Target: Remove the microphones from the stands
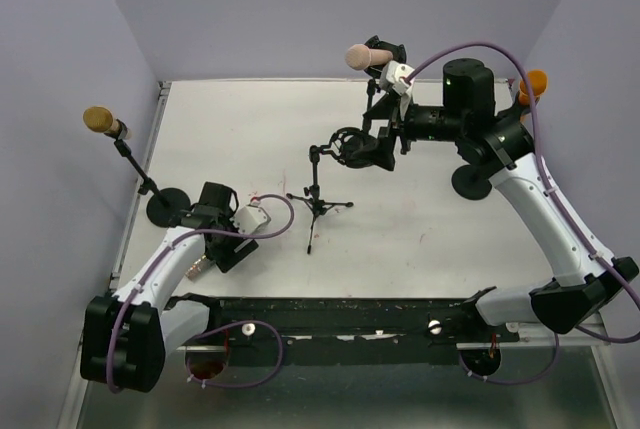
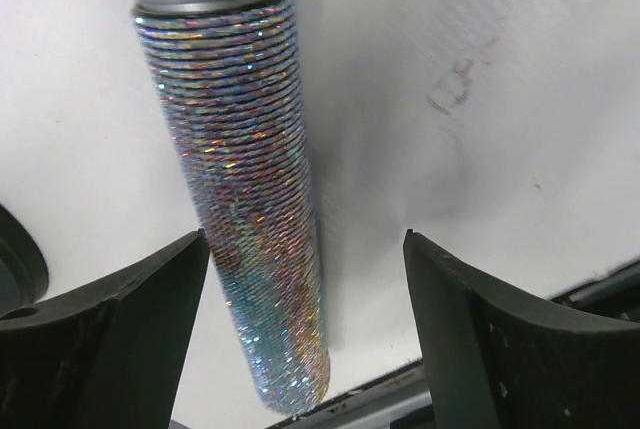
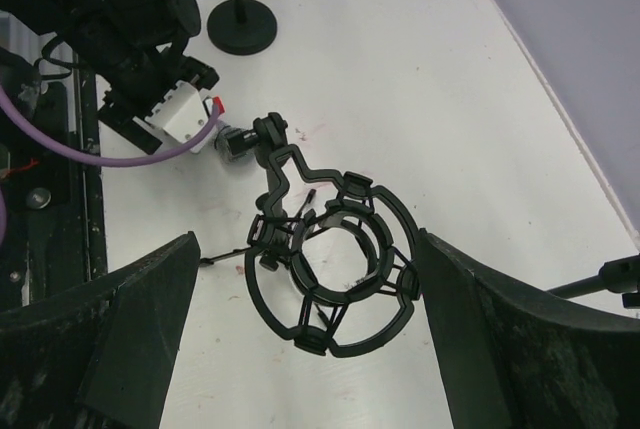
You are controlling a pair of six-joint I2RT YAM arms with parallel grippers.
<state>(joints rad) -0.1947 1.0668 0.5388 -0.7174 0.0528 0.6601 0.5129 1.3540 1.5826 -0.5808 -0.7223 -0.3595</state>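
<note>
My left pincer [image 2: 306,237] stands spread over the glitter-wrapped microphone with the silver mesh head [image 2: 245,199], which lies flat on the white table [image 2: 480,69] at the near left. One finger [image 2: 150,319] is just beside its handle and the other is clear of it, so nothing is pinched. My right pincer [image 3: 305,241] is spread too, its fingers on either side of the black round shock-mount cage [image 3: 355,189]. I can see the table through the cage's inner ring. The cage sits atop the black folding tripod stand [image 1: 320,204] mid-table. I count four microphones: the glitter one plus three foam-headed ones, tan [image 1: 98,118] at far left, pink [image 1: 359,56] at the back, orange [image 1: 535,80] at far right. I also count two round black stand bases [image 1: 165,206], the second [image 1: 470,184] on the right.
</note>
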